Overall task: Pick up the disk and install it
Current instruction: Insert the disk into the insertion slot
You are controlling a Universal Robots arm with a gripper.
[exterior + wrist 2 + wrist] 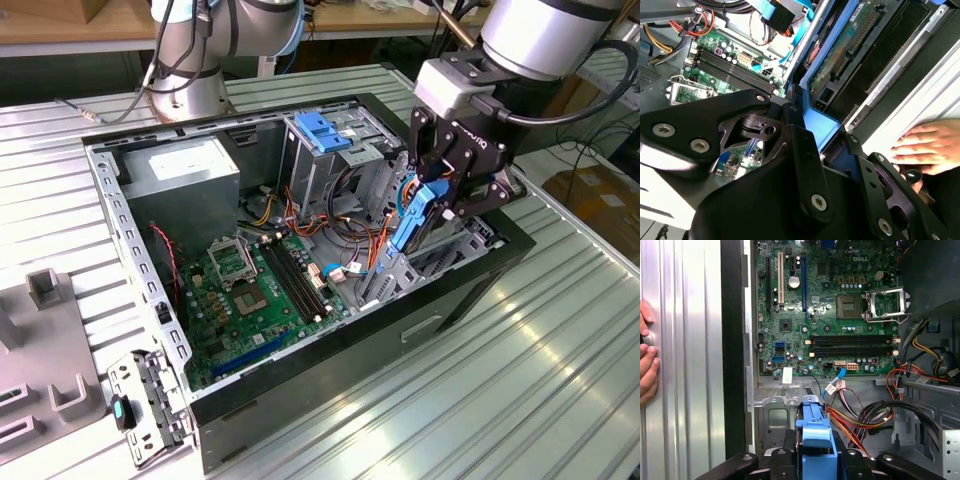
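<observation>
Nearest you in the exterior view, a loose metal bracket lies on the bench by the near-left corner of the open computer case, well apart from the work.

On the exterior view's right, the gripper hangs over the case's right side. Its fingers pinch the disk by its blue side rails. The disk is held on edge and tilted, just above the drive bay and not yet seated.

Watch three things:
- With that tilt, a rail corner could catch the bay wall and jam, or twist the disk in the fingers, since you hold only plastic.
- The red, orange and black wires run just beside the bay. A loop caught under the disk would get pinched or would block seating.
- A person's hand rests on the bench right beside the case, near the arm. A sideways correction to that side brings the arm toward it.

Left of the bay lies the motherboard. Farther back are the power supply and a bare light-blue bracket on the drive cage.

As for writing, the gripper body carries a white logo and the motherboard has fine white print. The power supply's white label is too small to tell. The disk shows its circuit-board side in the second wrist view, so I cannot see its own label.
</observation>
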